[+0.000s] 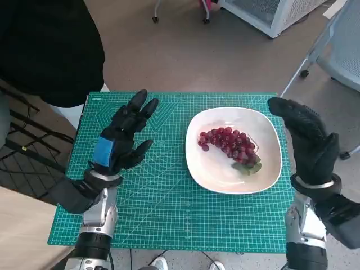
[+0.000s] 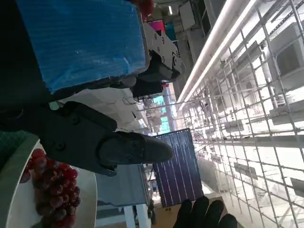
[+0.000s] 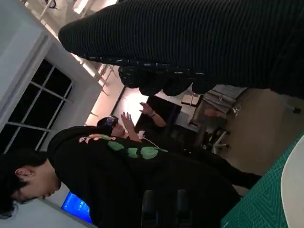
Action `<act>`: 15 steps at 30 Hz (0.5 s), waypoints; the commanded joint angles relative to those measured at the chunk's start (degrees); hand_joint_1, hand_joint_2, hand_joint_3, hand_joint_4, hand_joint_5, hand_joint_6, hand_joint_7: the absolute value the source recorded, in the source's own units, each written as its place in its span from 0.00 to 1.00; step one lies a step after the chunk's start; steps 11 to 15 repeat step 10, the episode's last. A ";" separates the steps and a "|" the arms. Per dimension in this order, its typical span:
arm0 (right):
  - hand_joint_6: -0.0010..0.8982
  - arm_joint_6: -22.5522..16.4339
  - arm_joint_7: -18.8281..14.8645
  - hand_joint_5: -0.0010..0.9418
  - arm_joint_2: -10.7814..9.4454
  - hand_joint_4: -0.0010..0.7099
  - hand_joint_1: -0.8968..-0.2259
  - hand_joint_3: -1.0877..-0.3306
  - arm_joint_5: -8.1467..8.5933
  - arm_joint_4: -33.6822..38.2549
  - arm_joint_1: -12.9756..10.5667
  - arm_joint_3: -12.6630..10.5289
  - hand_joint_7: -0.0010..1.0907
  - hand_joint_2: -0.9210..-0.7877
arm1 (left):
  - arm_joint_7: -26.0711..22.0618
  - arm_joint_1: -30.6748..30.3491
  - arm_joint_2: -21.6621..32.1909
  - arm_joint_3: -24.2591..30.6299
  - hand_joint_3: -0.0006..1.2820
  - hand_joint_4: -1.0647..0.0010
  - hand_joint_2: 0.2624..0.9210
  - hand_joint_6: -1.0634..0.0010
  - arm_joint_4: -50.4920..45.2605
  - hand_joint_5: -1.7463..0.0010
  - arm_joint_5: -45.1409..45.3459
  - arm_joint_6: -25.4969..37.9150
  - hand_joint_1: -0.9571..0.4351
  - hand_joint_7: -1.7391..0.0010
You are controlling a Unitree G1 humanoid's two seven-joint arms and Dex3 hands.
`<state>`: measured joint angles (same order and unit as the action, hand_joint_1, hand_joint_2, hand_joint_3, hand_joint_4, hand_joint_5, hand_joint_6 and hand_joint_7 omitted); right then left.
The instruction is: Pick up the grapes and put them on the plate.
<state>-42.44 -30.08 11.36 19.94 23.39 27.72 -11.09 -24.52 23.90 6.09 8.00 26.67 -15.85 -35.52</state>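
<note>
The left hand [image 1: 125, 138] is released: its black fingers [image 1: 139, 107] are spread and stretched forward, the thumb out toward the plate, and nothing is in it. It hangs over the left half of the green mat [image 1: 169, 219], tilted upward with the blue-taped back toward the head camera, well apart from the plate's near rim. Its pale forearm rises from the mat's near left corner. In the left wrist view the blue tape [image 2: 80, 38] fills the upper part and one black finger [image 2: 128, 149] reaches out with nothing against it.

The right hand [image 1: 306, 140], in its knitted glove, is also released and holds nothing. It stands on edge over the mat's right edge, just beside the plate, fingers together and curved slightly inward, pointing toward the far side. It does not touch the plate's rim. Its forearm comes up from the near right corner. In the right wrist view the glove [image 3: 190, 42] is a dark band, with the fingertips rounded beneath it.

The plate [image 1: 214, 174], white and rounded-square, sits on the right half of the mat. The grapes [image 1: 228, 143], a red bunch with a green leaf at its near right end, lie in it, across the middle.

Behind the far left corner stands a person [image 3: 123, 180] in black.
</note>
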 commanded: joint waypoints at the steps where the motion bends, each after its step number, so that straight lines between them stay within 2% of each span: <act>1: 0.00 0.18 -0.19 0.00 0.44 0.29 0.48 0.56 -0.59 0.61 -1.37 0.10 0.36 0.00 | -0.04 -0.58 -0.06 0.58 0.18 0.59 1.00 0.59 0.86 1.00 -0.16 -1.32 0.39 0.98; 15: 0.00 0.24 0.29 0.00 0.33 0.28 0.47 0.56 -0.90 -0.10 -1.66 0.17 0.36 0.00 | 0.44 -0.69 -0.01 0.68 0.18 0.59 1.00 0.59 1.28 1.00 0.60 -2.60 0.39 0.98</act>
